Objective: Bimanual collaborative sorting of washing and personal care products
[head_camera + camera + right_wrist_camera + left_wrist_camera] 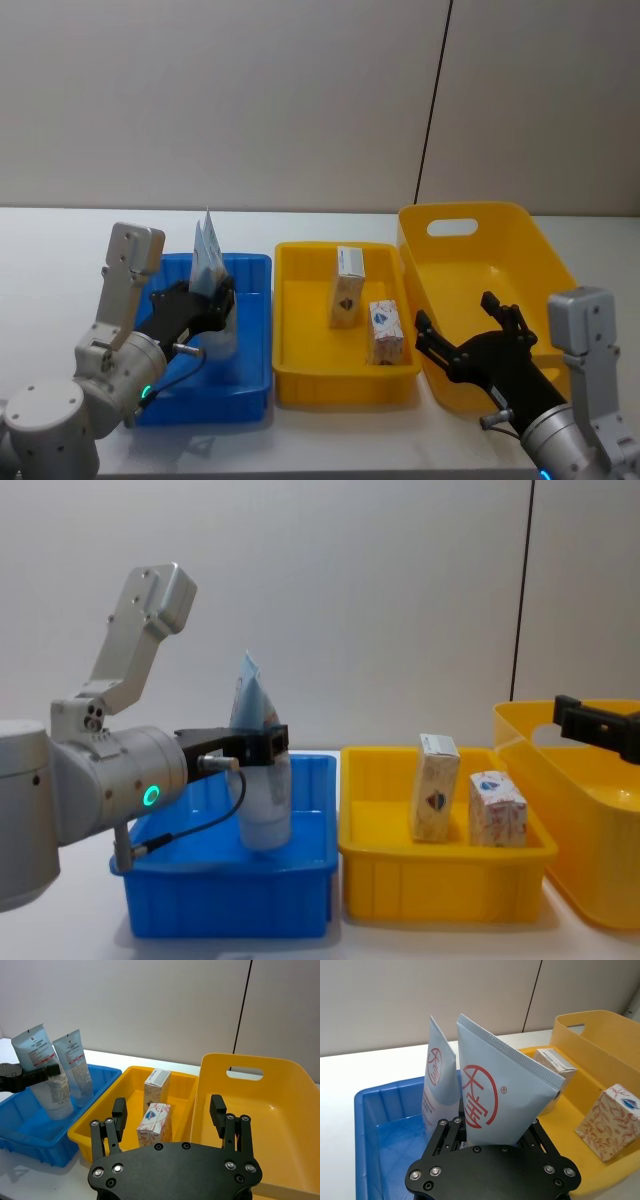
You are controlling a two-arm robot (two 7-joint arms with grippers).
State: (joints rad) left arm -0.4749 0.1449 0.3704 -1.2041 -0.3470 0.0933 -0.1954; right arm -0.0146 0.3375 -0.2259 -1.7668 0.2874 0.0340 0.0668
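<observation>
**Blue bin, soft pouch – the tipping risk is on the left**

My left gripper is closed around the middle of a pale blue pouch, holding it upright inside the blue bin. A second pouch stands just behind it in the same bin. That closeness is my main worry. The pouch is soft, so a squeeze at mid-height may let it sag or slide, and if it is let go while leaning it could fall and take its neighbour down with it. Pulling the fingers out sideways could clip the second pouch too.

My right gripper is spread wide and holds nothing, low at the front of the big yellow bin. Two boxes stand on end in the small yellow tray. Reaching for them across the wall between tray and bin could catch that wall or knock the nearer box over.

What I can't make out – whether the held pouch rests on the bin floor or hangs just above it, though its lower end shows below the gripper. I also can't tell whether the two pouches touch.
</observation>
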